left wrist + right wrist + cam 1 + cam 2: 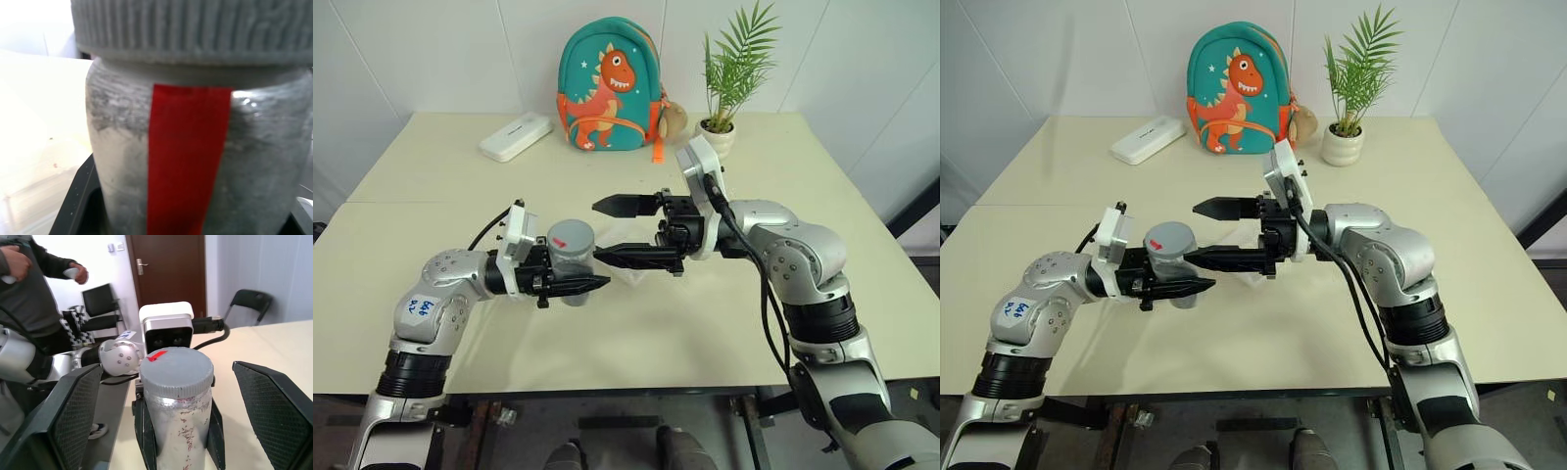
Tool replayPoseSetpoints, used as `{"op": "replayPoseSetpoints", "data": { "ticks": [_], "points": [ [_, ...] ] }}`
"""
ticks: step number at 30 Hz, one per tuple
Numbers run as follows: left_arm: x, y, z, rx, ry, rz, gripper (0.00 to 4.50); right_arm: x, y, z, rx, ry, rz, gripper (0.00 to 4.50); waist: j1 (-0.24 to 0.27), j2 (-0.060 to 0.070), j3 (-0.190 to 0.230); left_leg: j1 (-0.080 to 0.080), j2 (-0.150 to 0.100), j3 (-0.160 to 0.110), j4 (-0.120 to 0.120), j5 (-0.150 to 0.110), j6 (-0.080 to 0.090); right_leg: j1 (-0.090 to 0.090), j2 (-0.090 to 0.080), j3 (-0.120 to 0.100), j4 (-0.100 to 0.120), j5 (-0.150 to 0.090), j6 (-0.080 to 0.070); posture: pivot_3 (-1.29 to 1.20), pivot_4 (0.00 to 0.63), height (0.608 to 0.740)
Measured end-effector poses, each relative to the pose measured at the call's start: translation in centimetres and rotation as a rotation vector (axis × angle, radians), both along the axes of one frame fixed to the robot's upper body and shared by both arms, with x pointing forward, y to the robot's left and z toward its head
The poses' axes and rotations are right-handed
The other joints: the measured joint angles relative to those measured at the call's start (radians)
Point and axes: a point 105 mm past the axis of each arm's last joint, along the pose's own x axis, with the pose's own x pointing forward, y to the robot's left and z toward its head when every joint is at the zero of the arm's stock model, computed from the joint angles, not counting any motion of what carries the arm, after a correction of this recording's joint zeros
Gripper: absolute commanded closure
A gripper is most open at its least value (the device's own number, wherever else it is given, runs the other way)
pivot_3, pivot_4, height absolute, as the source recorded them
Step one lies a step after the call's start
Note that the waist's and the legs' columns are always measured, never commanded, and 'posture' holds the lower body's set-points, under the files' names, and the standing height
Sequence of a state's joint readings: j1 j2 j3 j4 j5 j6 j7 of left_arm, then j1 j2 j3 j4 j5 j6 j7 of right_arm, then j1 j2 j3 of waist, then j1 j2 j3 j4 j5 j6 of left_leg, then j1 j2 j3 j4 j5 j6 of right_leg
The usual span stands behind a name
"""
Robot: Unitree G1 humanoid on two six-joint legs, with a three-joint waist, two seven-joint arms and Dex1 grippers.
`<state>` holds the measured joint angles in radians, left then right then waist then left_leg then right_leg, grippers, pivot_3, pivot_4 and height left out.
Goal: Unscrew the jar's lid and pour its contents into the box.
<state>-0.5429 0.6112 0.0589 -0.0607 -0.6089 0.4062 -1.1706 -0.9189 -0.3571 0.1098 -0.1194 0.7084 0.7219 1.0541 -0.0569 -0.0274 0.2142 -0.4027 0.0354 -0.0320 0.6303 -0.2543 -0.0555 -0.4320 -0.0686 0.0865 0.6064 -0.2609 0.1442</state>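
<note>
The left gripper (570, 284), low and left of centre in the left eye view, had its two black fingers clamped on the body of the jar (573, 262), which stood upright in the grip above the table (431, 186). The lid (176, 369) was on, its red patch up, ribbed around its edge. The right gripper (631, 231) at centre frame stood with its fingers (73, 416) spread wide, one to each side of the lid and clear of it, holding nothing.

The jar looked rigid and light, its silver skin smooth enough to slip if twisted hard, so the low grip on the body seemed right, leaving the cap free. The ribbed rim was the likely place for the right fingers to bite. The contents could not be seen with the lid on.

The box (631, 279), clear and faint, lay on the table just right of the jar beneath the right gripper, near enough for a short tip. Open tabletop ran to left and right. A white case (516, 136), a backpack (610, 88) and a plant pot (717, 137) stood well apart along the upper edge. A person (29, 293) stood beyond the table in the right wrist view.
</note>
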Motion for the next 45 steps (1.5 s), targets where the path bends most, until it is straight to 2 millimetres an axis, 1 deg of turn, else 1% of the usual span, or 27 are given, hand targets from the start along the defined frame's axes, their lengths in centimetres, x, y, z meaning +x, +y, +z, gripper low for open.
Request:
{"op": "replayPoseSetpoints", "data": {
  "ticks": [4,7,10,12,19,23,25,28,30,32,34,36,39,42,45],
  "points": [
    [0.0,0.0,-0.1,0.0,0.001,0.0,2.4,-0.1,1.7,-0.4,-0.005,-0.042,-0.042,0.03,0.0,0.0,0.0,0.0,0.0,0.0,0.0,0.0,0.0,-0.001,0.0,0.0,0.001,0.0,0.0,0.0,0.15,0.74],
    [0.0,-0.1,-0.1,0.003,0.001,-0.001,2.4,0.2,2.4,-0.8,-0.026,-0.069,-0.079,0.03,0.001,0.0,0.0,0.0,0.0,0.0,0.0,0.0,-0.001,0.0,0.0,0.0,0.001,0.0,0.0,0.0,0.15,0.74],
    [0.0,-0.1,-0.1,0.004,0.003,-0.004,2.4,0.7,2.4,-0.9,-0.022,-0.09,-0.106,0.03,0.001,0.0,0.0,0.0,0.0,0.0,0.0,0.0,-0.001,0.0,0.0,0.0,0.001,0.0,0.0,0.0,0.15,0.74],
    [0.0,-0.4,-0.3,0.001,0.008,-0.01,2.4,1.5,2.5,-0.9,-0.02,-0.087,-0.124,0.03,0.0,0.0,0.0,0.0,0.0,0.0,0.0,0.0,-0.001,-0.001,0.0,0.0,0.001,0.0,0.0,0.0,0.15,0.74],
    [0.4,-0.2,-0.5,-0.008,0.025,0.01,2.4,2.2,3.1,-1.0,-0.007,-0.079,-0.117,0.03,-0.001,0.0,0.0,0.0,0.0,0.0,0.0,0.0,-0.001,-0.001,0.001,0.0,0.003,0.0,-0.001,0.0,0.15,0.74],
    [0.5,-0.1,-0.5,-0.009,0.028,0.017,2.4,2.4,3.0,-0.8,-0.018,-0.078,-0.109,0.03,0.0,0.0,0.0,0.0,0.0,0.0,0.0,0.001,-0.001,-0.001,0.001,0.0,0.003,0.0,-0.001,0.0,0.15,0.74],
    [0.5,-0.3,-0.7,-0.004,0.036,0.015,2.4,2.5,2.4,-0.9,-0.036,-0.085,-0.105,0.03,0.001,0.0,0.0,0.0,0.0,0.0,0.0,0.001,-0.001,-0.001,0.001,0.0,0.003,0.0,-0.001,0.0,0.15,0.74],
    [0.6,-0.2,-0.9,-0.001,0.046,0.023,2.4,2.9,0.4,-0.8,-0.063,-0.111,-0.121,0.03,0.002,0.0,0.0,0.0,0.0,0.0,0.0,0.001,-0.001,-0.001,0.001,0.0,0.002,0.0,-0.001,0.0,0.15,0.74],
    [0.4,-0.2,-0.8,0.004,0.038,0.007,2.4,4.5,-2.6,-1.0,-0.089,-0.098,-0.221,0.03,0.006,0.0,0.0,0.0,0.0,0.0,0.0,0.001,-0.001,0.0,0.001,0.0,0.001,0.0,-0.001,0.0,0.15,0.74],
    [0.3,-0.1,-0.8,0.01,0.032,0.002,2.4,5.2,-4.9,-1.7,-0.115,-0.069,-0.27,0.03,0.007,0.0,0.0,0.0,0.0,0.0,0.0,0.0,-0.001,0.0,0.001,0.0,0.001,0.0,-0.001,0.0,0.15,0.74],
    [0.3,0.0,-0.8,0.013,0.03,0.001,2.4,5.1,-6.0,-2.4,-0.13,-0.047,-0.267,0.03,0.002,0.0,0.0,0.0,0.0,0.0,0.0,0.0,-0.001,-0.001,0.001,0.001,0.001,0.0,-0.001,0.0,0.15,0.74],
    [0.2,0.0,-0.8,0.012,0.029,0.0,2.4,4.7,-6.3,-2.4,-0.119,-0.021,-0.237,0.03,-0.007,0.0,0.0,0.0,0.001,0.001,0.0,0.0,-0.001,-0.002,0.002,0.002,0.002,0.0,-0.001,0.0,0.15,0.74],
    [0.3,0.0,-0.8,0.011,0.022,0.001,2.4,3.2,-5.6,-1.4,-0.077,-0.013,-0.154,0.03,-0.009,0.0,0.0,0.0,0.004,0.0,0.0,0.001,-0.001,-0.003,0.005,0.002,0.005,-0.001,-0.001,0.0,0.15,0.74],
    [0.3,0.0,-0.8,0.01,0.015,0.005,2.4,1.9,-3.5,-0.7,-0.033,-0.028,-0.077,0.03,-0.011,0.0,0.0,0.001,0.004,0.0,0.001,0.001,-0.001,-0.003,0.006,0.002,0.006,0.0,-0.002,0.0,0.15,0.74],
    [0.4,0.0,-0.8,0.01,0.006,0.009,2.4,1.4,-1.3,-0.9,-0.016,-0.017,-0.054,0.03,-0.011,0.0,0.0,0.001,0.004,0.0,0.002,0.001,-0.001,-0.003,0.006,0.002,0.007,0.0,-0.003,0.0,0.15,0.74]
  ]
}}
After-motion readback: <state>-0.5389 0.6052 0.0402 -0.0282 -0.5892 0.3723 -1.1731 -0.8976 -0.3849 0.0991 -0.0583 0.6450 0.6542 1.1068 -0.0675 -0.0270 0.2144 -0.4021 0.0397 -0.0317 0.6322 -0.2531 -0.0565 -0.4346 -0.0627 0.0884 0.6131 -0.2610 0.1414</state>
